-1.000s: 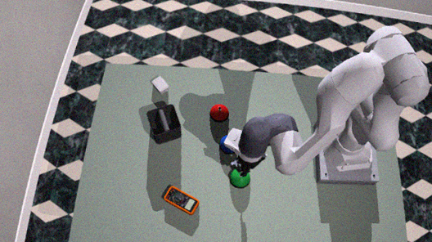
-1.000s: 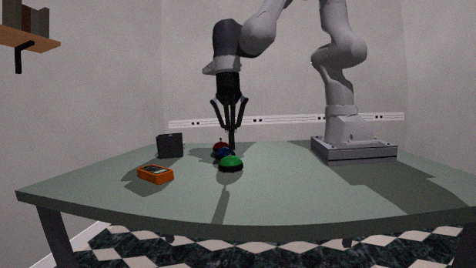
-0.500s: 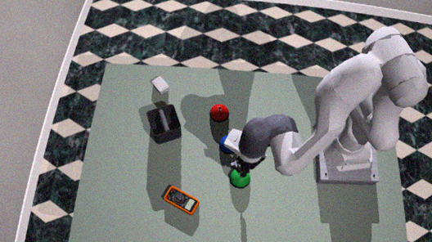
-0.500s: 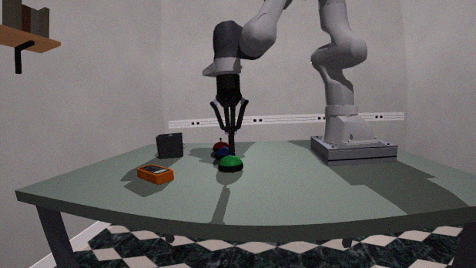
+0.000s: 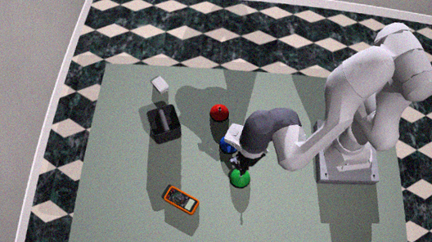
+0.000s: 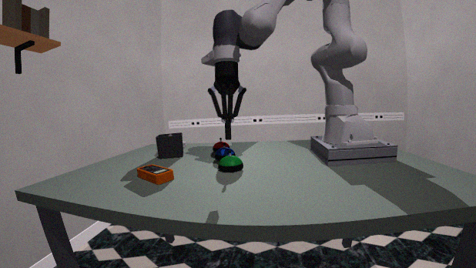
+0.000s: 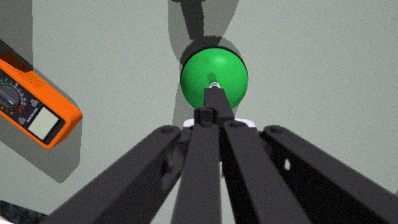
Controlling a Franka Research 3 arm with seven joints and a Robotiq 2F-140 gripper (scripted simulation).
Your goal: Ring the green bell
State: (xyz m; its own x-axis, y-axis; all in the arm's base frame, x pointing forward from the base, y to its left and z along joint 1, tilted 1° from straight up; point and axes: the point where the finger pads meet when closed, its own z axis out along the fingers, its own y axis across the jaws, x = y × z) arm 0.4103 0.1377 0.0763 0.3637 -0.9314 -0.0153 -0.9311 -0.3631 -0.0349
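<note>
Grey-green tabletop (image 6: 308,185) stands over a checkered floor (image 5: 258,35) beside plain walls; my gripper (image 6: 228,135), fully closed and empty, hovers above the green bell (image 6: 230,163).

The green bell (image 5: 240,178) is a round, shiny dome with a dark rim at the bottom. It sits flat on the table. A tiny silver button (image 7: 213,85) pokes out of its top. The bell is just in front of the blue bell (image 6: 224,152), last in the row of three.
</note>
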